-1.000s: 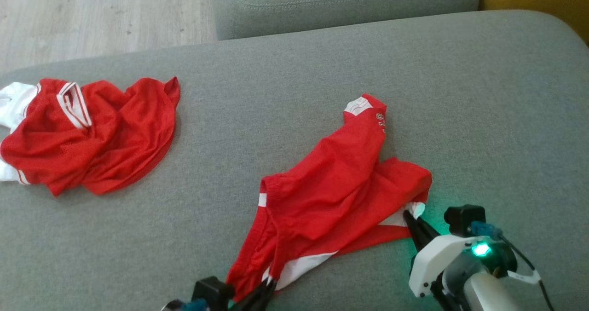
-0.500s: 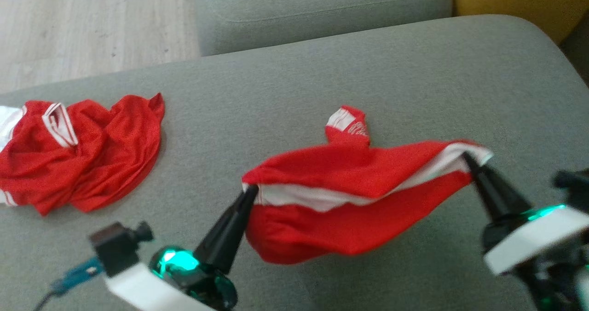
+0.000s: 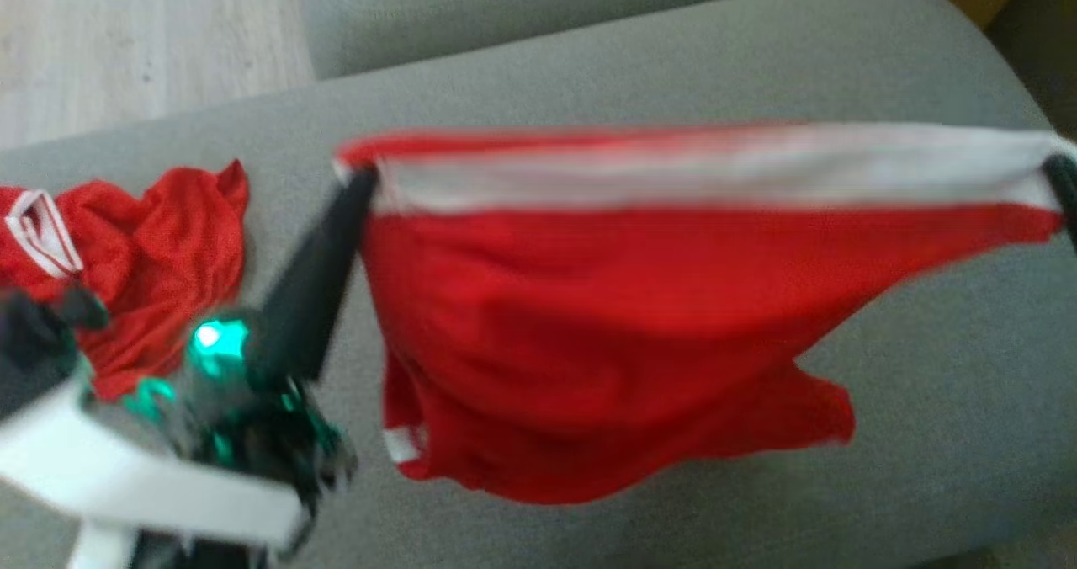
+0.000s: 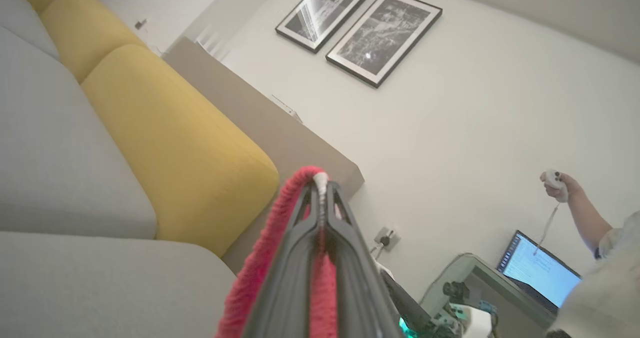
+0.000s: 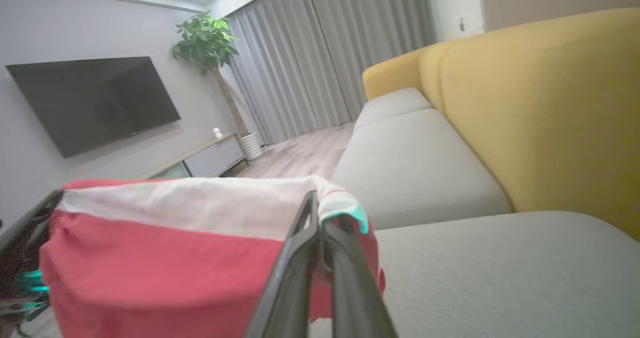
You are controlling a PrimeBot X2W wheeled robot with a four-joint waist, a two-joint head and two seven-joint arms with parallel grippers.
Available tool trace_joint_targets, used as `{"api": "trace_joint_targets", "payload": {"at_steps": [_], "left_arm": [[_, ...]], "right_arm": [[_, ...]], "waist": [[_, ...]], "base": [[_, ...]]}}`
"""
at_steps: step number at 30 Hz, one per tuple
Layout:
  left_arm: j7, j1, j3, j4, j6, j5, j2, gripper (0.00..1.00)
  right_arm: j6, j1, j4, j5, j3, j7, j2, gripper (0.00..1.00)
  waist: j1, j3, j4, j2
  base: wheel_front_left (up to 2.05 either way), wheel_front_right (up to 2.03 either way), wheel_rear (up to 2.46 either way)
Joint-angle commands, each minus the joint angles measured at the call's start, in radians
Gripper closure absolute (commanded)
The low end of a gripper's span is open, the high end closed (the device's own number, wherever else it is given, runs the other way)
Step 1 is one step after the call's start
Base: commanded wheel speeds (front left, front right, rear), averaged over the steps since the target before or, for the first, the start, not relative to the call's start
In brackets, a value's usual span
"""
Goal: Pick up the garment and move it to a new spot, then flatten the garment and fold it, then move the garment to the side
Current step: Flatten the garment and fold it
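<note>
so the red mesh garment with white waistband [image 3: 589, 325] hangs above the grey fabric sofa seat [image 3: 925, 367], strung between left hand [image 3: 358, 186] and right hand [image 5: 314, 203]. a crumpled red-and-white jersey [image 3: 151, 249] lies on the seat, further left

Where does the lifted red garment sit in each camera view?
Head view: garment spans the centre, stretched from left end effector to right end effector.
Left wrist view: garment at bottom centre, pinched between the fingers.
Right wrist view: garment at lower left, white band clamped.
Shared landmark: the grey sofa seat.
</note>
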Motion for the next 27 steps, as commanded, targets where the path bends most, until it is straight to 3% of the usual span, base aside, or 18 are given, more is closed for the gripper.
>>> {"api": "trace_joint_targets", "payload": {"at_steps": [1,6,12,15,19,24,27], "left_arm": [[0.004,-0.077,0.056,-0.011,0.009,0.016,0.014,1.0],[0.024,-0.272,0.091,0.154,0.038,0.069,0.023,1.0],[-0.001,-0.604,0.075,0.481,0.008,0.168,-0.01,1.0],[-0.095,-0.784,0.063,0.687,-0.023,0.265,-0.048,1.0],[-0.263,-0.968,0.035,0.927,-0.063,0.388,-0.098,1.0],[-0.415,-1.01,-0.022,1.109,-0.101,0.438,-0.122,1.0],[-0.451,-0.962,-0.048,1.152,-0.107,0.431,-0.117,1.0]], "right_arm": [[-0.001,-0.078,-0.021,0.018,0.019,0.011,-0.023,1.0],[-0.001,-0.285,0.119,-0.011,0.107,0.082,0.016,1.0],[-0.001,-0.682,0.453,-0.191,0.193,0.087,0.212,1.0],[-0.001,-0.882,0.643,-0.306,0.19,-0.018,0.27,1.0],[-0.001,-1.05,0.845,-0.386,0.244,-0.209,0.294,1.0],[-0.001,-1.048,0.997,-0.365,0.37,-0.413,0.28,1.0],[-0.001,-0.999,1.043,-0.341,0.425,-0.472,0.246,1.0]], "waist": [[0.0,0.036,-0.008,0.0],[0.0,0.139,-0.003,0.0],[0.0,0.246,0.002,0.0],[0.0,0.276,0.003,0.0],[0.0,0.303,0.003,0.0],[0.0,0.315,0.0,0.0],[0.0,0.313,0.001,0.0]], "base": [[0.0,0.0,0.0],[0.0,0.0,0.0],[0.0,0.0,0.0],[0.0,0.0,0.0],[0.0,0.0,0.0],[0.0,0.0,0.0],[0.0,0.0,0.0]]}}
